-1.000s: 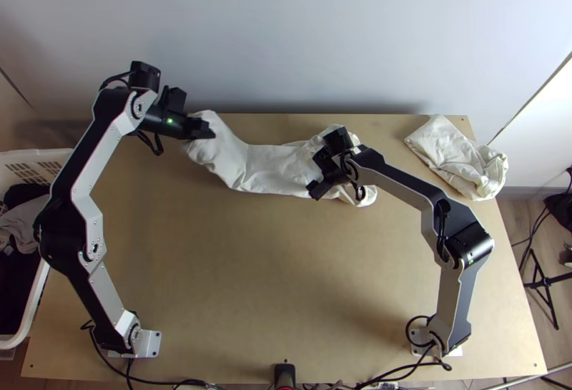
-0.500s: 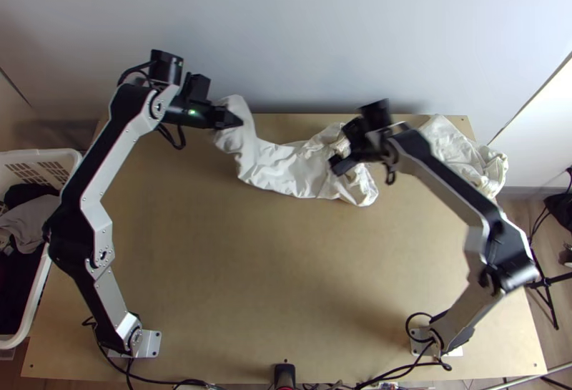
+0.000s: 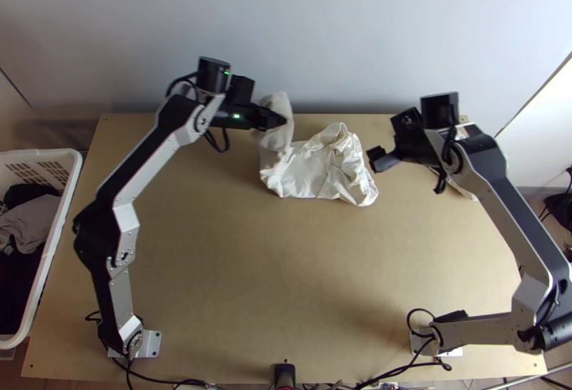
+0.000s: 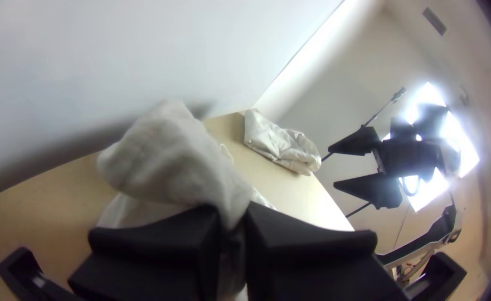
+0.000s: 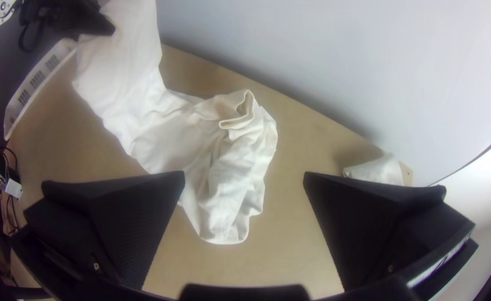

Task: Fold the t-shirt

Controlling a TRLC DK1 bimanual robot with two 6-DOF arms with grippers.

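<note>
Inside left pincer [image 3: 277, 119] (close-up): t-shirt [image 4: 170, 153], apparently.

And the white t-shirt [image 3: 332, 164] is dangling by one end from the left claw [image 3: 277, 119], its cloth bulging around the grip and hanging beneath it! The rest is lying bunched on the table [image 3: 286, 268], below and beyond that claw, creasing all over, its far end curling into a raised, rumpled fold.

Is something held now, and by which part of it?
The left gripper holds the bunched white cloth t-shirt by its raised end; the rest lies on the light wooden table. The right gripper, jaws open, holds nothing.
</note>
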